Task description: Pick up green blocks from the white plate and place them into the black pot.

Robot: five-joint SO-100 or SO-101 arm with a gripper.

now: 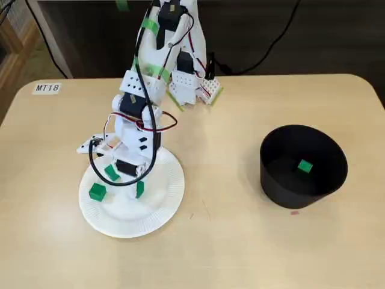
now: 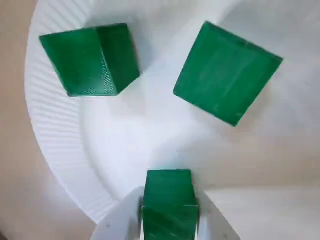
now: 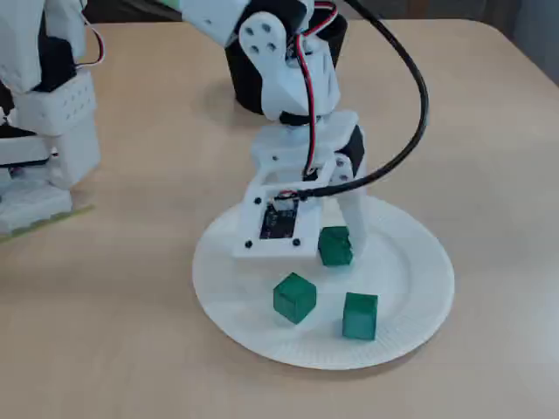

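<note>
grip: we are seeing the gripper (image 2: 169, 205) pinching one green block (image 2: 169, 186) between both fingers, down at the white paper plate (image 1: 157, 212) | direction: the black pot (image 1: 283, 188) is standing well apart, rightward in a fixed view | next: we are expecting a lift first

The table (image 1: 240, 253) was a pale, beige wood-look surface with rounded corners, lit evenly from above so that the shadows on it fell soft and short. In a fixed view a small white label (image 1: 47, 88) reading MT18 was stuck near its far left corner, and a tiny pink mark (image 1: 294, 212) sat on the surface toward the right. Beyond the far edge the background was dark, with black cables (image 1: 51, 51) trailing across it. At the far left showed a strip of tan floor (image 1: 30, 65) and part of some wooden furniture (image 1: 9, 36).
</note>
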